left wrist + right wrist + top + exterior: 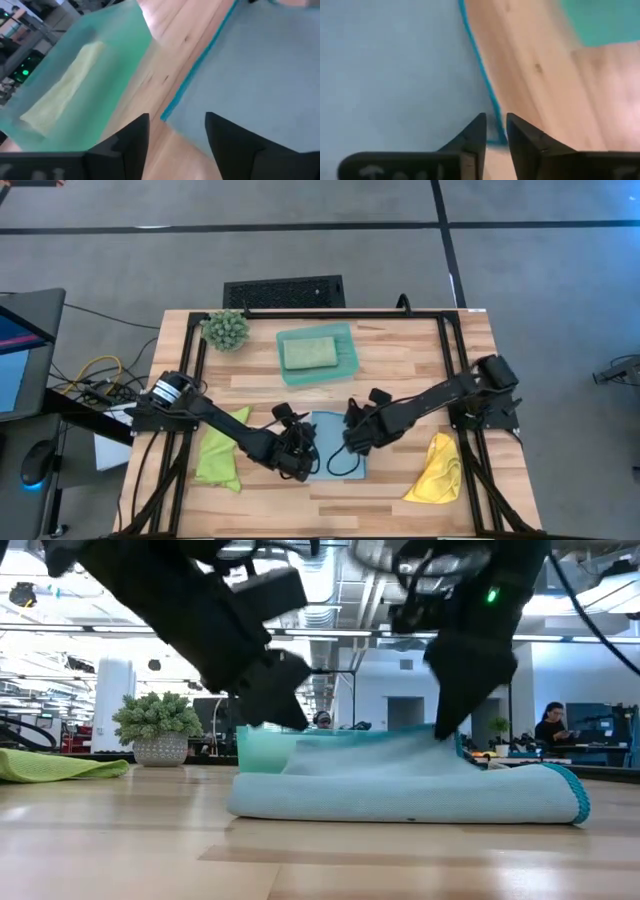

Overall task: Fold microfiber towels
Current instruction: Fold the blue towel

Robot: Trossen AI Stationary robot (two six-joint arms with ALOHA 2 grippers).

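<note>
From above, the lime towel (221, 448) lies crumpled at about 8 o'clock on the surface (400, 370), the blue towel (338, 450) sits near 6 o'clock between the two arms, and the yellow towel (438, 470) is bunched at 4 o'clock. The tray (347, 360) at 12 o'clock holds the sage towel (308, 352), folded flat, with the plant ball (226, 329) at 11 o'clock. Both arms cover much of the blue towel there.

Only the low view shows that towel's fold: a rounded doubled edge along the front, teal stitching at its right end (400, 790).

The left claw (177, 135) has its fingers apart, just above the blue towel's stitched edge, gripping nothing; the tray beside it is blurred. The right claw (495, 132) has its fingers narrowly apart over the towel's corner hem, and whether they pinch it is hard to tell.
</note>
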